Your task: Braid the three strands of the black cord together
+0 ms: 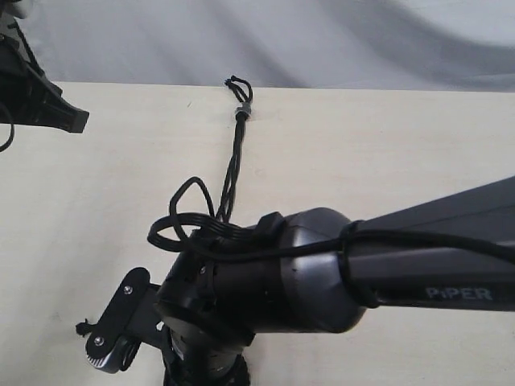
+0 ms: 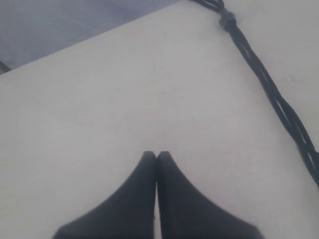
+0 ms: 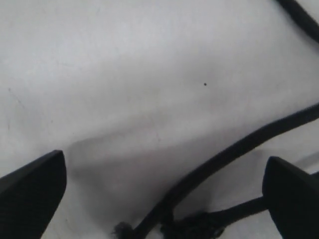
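Observation:
The black cord lies on the pale table, with its short loops (image 1: 237, 84) at the far edge and a grey band (image 1: 242, 111) just below them. Its strands run twisted together (image 1: 229, 177) toward me, then vanish behind my right arm (image 1: 322, 273). The left wrist view shows that twisted length (image 2: 279, 104) off to one side of my left gripper (image 2: 156, 155), which is shut on nothing above bare table. My right gripper (image 3: 164, 164) stands wide open low over the table. Two loose strand ends lie between its fingers (image 3: 35, 184): one frayed tip (image 3: 122, 230) and one knotted tip (image 3: 199, 224).
My right arm's own black cable loops (image 1: 183, 217) lie over the table next to the cord. My left arm (image 1: 36, 96) sits at the far left edge. Grey cloth (image 1: 322, 40) hangs behind the table's far edge. Another black cord piece (image 3: 304, 17) crosses one corner of the right wrist view.

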Robot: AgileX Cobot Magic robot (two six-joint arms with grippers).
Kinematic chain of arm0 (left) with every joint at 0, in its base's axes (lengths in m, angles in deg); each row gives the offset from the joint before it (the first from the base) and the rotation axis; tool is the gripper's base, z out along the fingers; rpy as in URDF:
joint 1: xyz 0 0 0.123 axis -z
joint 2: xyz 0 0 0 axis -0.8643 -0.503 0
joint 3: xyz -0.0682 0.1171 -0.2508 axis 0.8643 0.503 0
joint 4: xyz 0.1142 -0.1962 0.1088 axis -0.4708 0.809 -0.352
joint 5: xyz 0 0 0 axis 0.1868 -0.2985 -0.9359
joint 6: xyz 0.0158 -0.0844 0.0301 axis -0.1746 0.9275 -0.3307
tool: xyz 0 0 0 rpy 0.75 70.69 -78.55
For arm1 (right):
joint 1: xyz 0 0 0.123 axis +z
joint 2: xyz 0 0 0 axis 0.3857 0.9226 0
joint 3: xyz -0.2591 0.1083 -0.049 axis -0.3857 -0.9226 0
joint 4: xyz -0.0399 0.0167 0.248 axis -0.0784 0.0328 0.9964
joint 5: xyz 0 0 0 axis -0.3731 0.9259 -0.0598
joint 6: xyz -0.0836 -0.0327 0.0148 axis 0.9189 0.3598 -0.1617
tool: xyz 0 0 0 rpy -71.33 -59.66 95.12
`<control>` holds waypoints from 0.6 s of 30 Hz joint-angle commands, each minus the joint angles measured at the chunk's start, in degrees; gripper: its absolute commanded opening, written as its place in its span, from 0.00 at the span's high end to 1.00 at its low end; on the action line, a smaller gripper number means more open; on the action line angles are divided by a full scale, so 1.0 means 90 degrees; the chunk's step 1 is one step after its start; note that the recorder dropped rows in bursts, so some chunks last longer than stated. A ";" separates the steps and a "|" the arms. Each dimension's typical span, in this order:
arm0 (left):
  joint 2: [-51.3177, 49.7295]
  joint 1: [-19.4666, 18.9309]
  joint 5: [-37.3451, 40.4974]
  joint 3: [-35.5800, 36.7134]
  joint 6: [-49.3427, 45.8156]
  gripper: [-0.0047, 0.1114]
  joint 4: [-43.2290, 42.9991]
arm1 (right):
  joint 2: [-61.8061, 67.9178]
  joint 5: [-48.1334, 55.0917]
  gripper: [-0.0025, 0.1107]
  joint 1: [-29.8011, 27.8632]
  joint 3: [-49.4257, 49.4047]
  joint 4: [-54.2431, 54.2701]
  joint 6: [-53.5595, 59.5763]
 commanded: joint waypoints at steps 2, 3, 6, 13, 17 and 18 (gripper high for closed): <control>0.0056 -0.0012 0.0038 0.0013 0.0004 0.95 0.0069 | 0.0110 0.0123 0.11 -0.0001 0.0037 -0.0061 -0.0344; 0.0056 -0.0012 0.0038 0.0013 0.0004 0.95 0.0069 | 0.0110 0.0110 0.11 -0.0001 0.0037 -0.0061 -0.0385; 0.0056 -0.0012 0.0038 0.0013 0.0004 0.95 0.0069 | 0.0110 0.0098 0.22 -0.0001 0.0037 -0.0017 -0.0571; 0.0056 -0.0012 0.0050 0.0013 0.0004 0.95 0.0082 | 0.0049 -0.0164 0.97 -0.0001 -0.0112 0.0270 -0.0543; 0.0056 -0.0012 0.0050 0.0013 0.0004 0.95 0.0093 | -0.0374 0.0031 0.97 -0.0001 0.0243 0.0001 0.0089; 0.0056 -0.0012 0.0067 0.0013 0.0004 0.95 0.0093 | -0.0427 0.0062 0.97 -0.0001 0.0287 -0.0240 0.0119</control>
